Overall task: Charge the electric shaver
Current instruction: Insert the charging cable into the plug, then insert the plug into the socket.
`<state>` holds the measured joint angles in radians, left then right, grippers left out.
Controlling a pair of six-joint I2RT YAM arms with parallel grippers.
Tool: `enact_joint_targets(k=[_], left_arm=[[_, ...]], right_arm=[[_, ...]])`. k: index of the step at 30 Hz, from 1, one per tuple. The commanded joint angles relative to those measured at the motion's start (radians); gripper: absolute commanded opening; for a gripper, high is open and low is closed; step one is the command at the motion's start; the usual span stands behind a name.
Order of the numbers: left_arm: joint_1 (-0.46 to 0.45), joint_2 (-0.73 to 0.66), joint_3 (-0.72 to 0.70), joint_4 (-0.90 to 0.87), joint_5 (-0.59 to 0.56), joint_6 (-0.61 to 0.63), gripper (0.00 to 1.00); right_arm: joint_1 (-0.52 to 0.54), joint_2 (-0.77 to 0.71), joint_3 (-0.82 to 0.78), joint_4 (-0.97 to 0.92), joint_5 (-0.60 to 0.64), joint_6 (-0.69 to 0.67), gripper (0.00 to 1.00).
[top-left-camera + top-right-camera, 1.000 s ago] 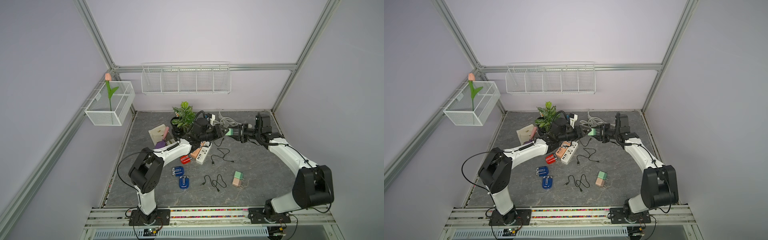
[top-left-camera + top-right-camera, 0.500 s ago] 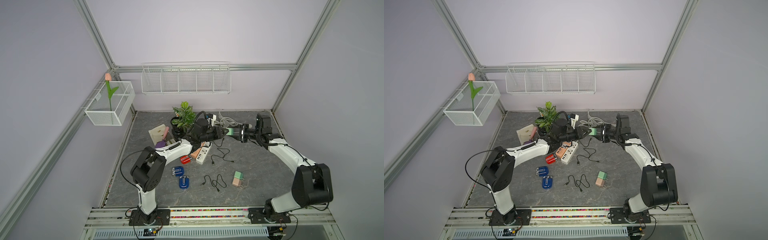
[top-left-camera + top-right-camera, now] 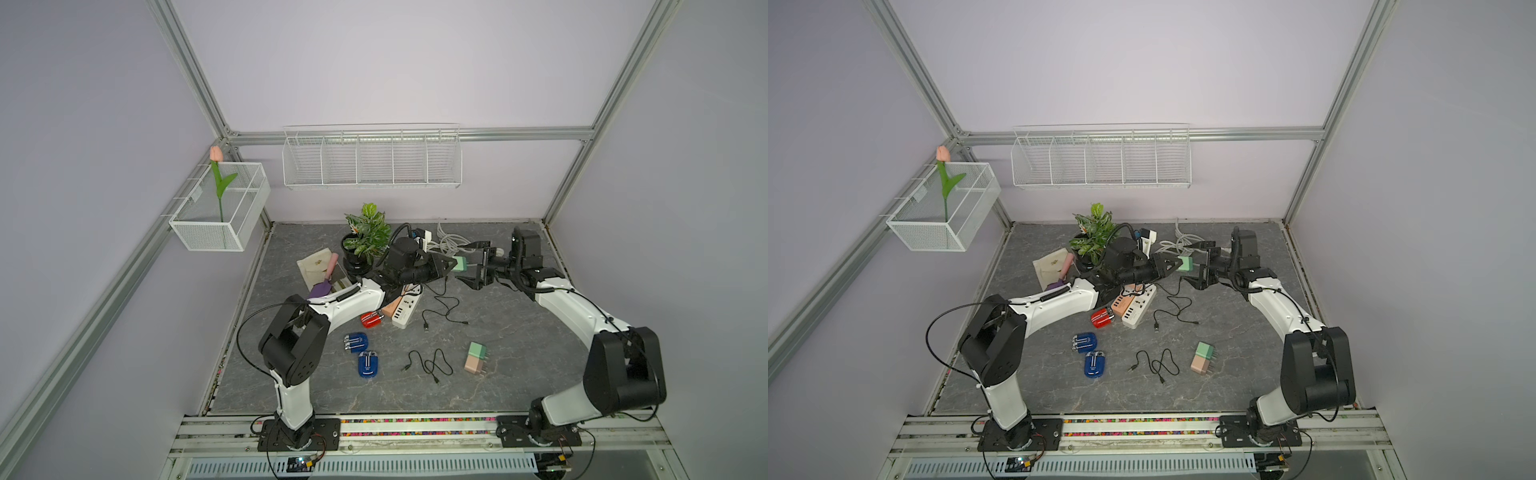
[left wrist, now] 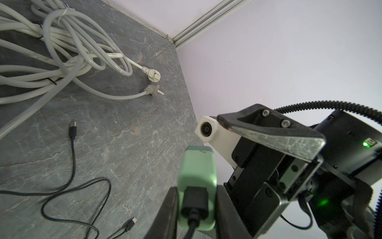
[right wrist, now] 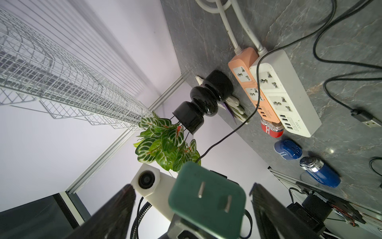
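Note:
Two blue electric shavers and a red one lie on the table in front of the power strips. Above the table, my left gripper is shut on a green charger adapter with a black cable plug in its back. The adapter's two prongs face my right gripper, which stands open. Its fingers flank the adapter without touching it. The cable's free end lies on the table.
A white power strip and an orange one lie side by side under my left arm. A potted plant and a white cord bundle sit at the back. A second black cable and stacked green and pink adapters lie nearer the front.
My left gripper has shut on the green adapter. My right gripper, which held it before, has opened wide and let it go.

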<state>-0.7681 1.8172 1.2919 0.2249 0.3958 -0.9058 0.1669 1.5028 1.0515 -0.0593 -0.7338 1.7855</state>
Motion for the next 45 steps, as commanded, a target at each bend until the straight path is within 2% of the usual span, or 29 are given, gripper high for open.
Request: enact_joint_targets(k=[1,3,8,12,16,21,28,32,37,41,45], left_arm=[[-0.003,-0.075,0.036,-0.069,-0.064,0.011,0.00],[-0.003,-0.090,0.046,-0.108,-0.086,0.023,0.00],[-0.002,-0.137,0.094,-0.259,-0.161,0.073,0.00],[-0.002,-0.203,0.148,-0.420,-0.240,0.122,0.00],[-0.001,-0.307,0.179,-0.573,-0.366,0.188,0.00],[0.008,-0.410,0.223,-0.719,-0.550,0.286,0.00],[0.081,-0.391,0.341,-0.984,-0.643,0.511,0.00],[0.096,-0.357,0.377,-1.064,-0.650,0.650,0.00],[0.096,-0.298,0.314,-1.070,-0.541,0.778,0.00],[0.096,-0.213,0.290,-1.066,-0.458,0.813,0.00],[0.095,-0.089,0.372,-1.113,-0.420,0.817,0.00]], right_arm=[[0.000,-0.042,0.033,-0.092,0.034,-0.089,0.95],[-0.001,-0.048,0.044,-0.114,0.039,-0.123,0.98],[-0.011,-0.077,0.069,-0.190,0.080,-0.214,0.96],[-0.022,-0.089,0.124,-0.295,0.133,-0.380,0.96],[-0.026,-0.079,0.191,-0.406,0.169,-0.511,0.96],[-0.026,-0.071,0.219,-0.435,0.185,-0.574,0.96],[-0.026,-0.054,0.238,-0.453,0.178,-0.638,0.98],[-0.024,-0.047,0.257,-0.478,0.178,-0.686,0.99],[-0.020,-0.035,0.260,-0.491,0.171,-0.731,1.00],[-0.006,-0.027,0.268,-0.508,0.169,-0.780,1.00],[0.016,-0.011,0.280,-0.536,0.188,-0.862,0.98]])
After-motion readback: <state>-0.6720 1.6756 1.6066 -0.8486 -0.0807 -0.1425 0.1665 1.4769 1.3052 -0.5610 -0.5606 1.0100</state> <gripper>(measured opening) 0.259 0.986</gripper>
